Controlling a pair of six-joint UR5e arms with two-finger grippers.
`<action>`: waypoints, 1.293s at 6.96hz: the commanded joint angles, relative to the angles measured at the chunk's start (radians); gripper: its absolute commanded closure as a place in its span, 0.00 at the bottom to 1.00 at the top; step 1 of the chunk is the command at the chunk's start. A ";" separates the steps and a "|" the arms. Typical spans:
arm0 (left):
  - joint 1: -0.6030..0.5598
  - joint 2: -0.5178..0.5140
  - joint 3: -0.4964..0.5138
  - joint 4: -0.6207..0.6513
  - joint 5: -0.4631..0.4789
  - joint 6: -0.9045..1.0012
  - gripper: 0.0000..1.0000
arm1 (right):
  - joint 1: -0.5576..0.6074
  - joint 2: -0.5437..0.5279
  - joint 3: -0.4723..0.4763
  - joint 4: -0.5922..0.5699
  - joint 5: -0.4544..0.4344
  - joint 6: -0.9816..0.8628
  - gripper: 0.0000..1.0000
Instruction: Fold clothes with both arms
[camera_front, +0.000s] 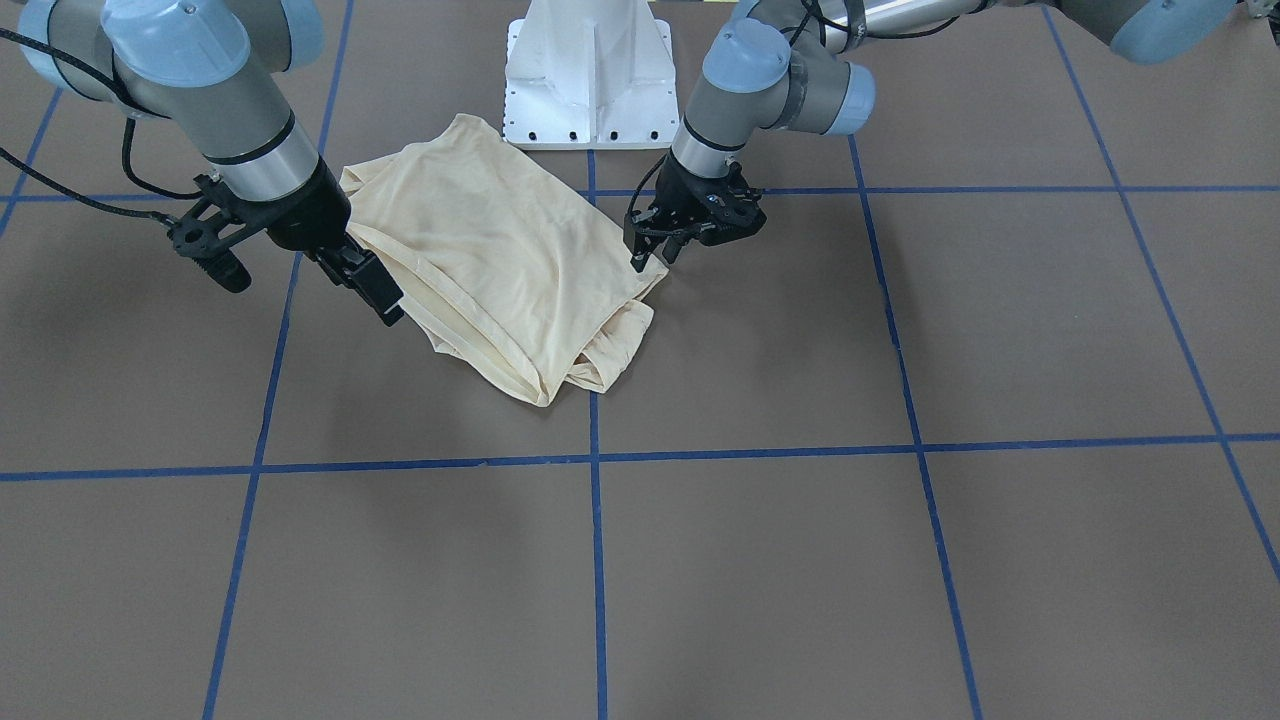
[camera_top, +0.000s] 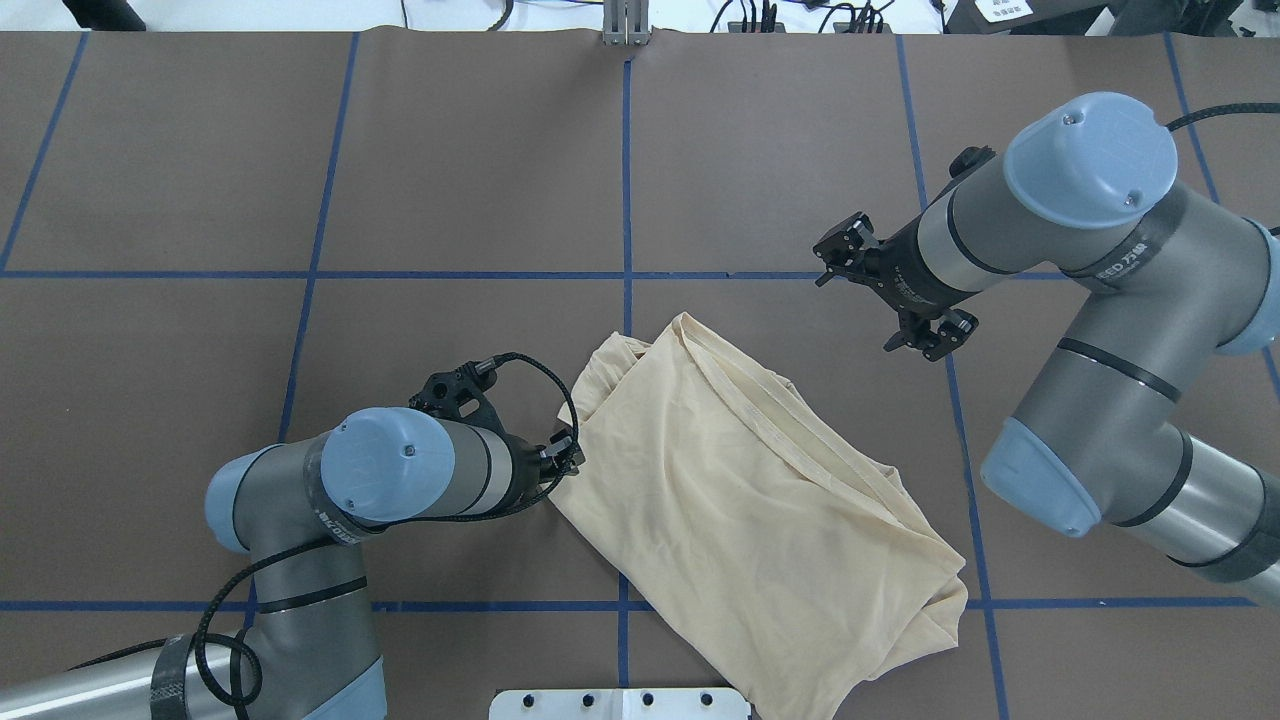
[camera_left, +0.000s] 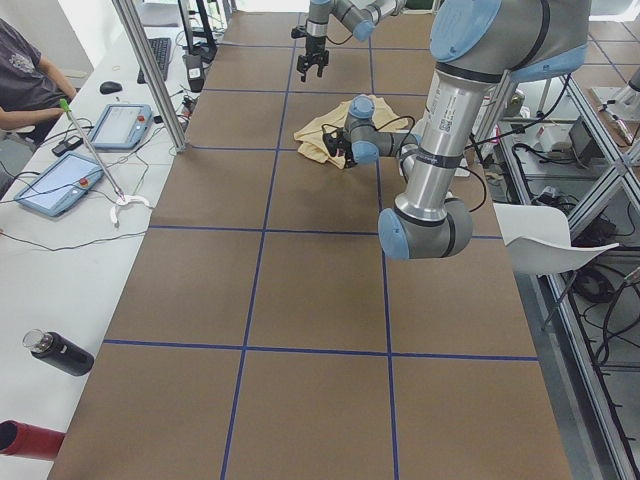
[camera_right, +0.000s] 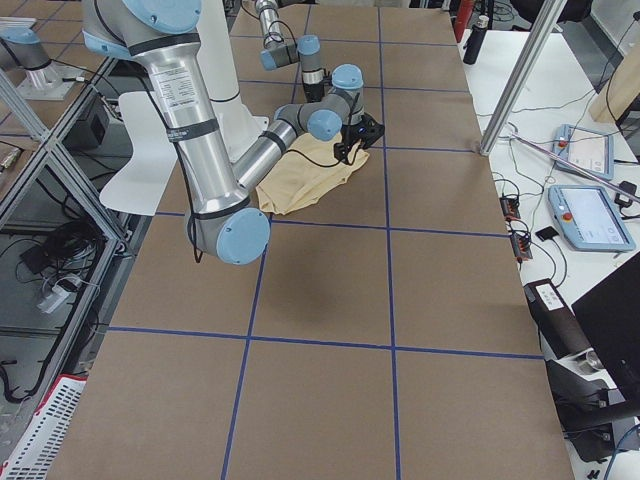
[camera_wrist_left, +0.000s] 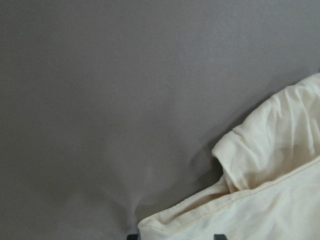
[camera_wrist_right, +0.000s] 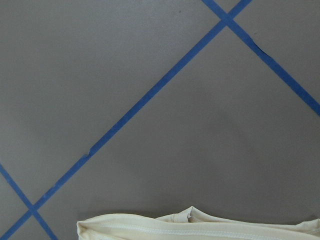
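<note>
The pale cream-yellow shirt (camera_front: 500, 260) lies folded into a rough rectangle near the robot's base, plain side up. Its print and neck label are hidden. It also shows in the overhead view (camera_top: 740, 500). My left gripper (camera_front: 652, 258) is open and low at the shirt's corner. In the left wrist view the cloth's folded edge (camera_wrist_left: 270, 165) lies just ahead of the fingertips. My right gripper (camera_front: 380, 295) hangs open high above the table, beside the opposite hem, and holds nothing. The right wrist view shows only that hem (camera_wrist_right: 200, 227) and no fingertips.
The white pedestal base (camera_front: 590, 70) stands just behind the shirt. Blue tape lines (camera_front: 596, 560) grid the brown table. Off the table's far side are tablets (camera_left: 120, 125), a bottle (camera_left: 60, 352) and a seated person (camera_left: 25, 70).
</note>
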 joint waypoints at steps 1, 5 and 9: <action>0.002 -0.002 0.004 0.000 0.002 0.001 0.45 | 0.001 0.000 0.000 -0.001 0.000 0.000 0.00; 0.001 -0.002 0.000 -0.001 0.006 0.001 1.00 | 0.001 -0.003 0.000 -0.003 0.000 0.000 0.00; -0.210 -0.042 0.022 -0.015 -0.003 0.182 1.00 | 0.008 -0.004 0.001 -0.003 0.002 0.000 0.00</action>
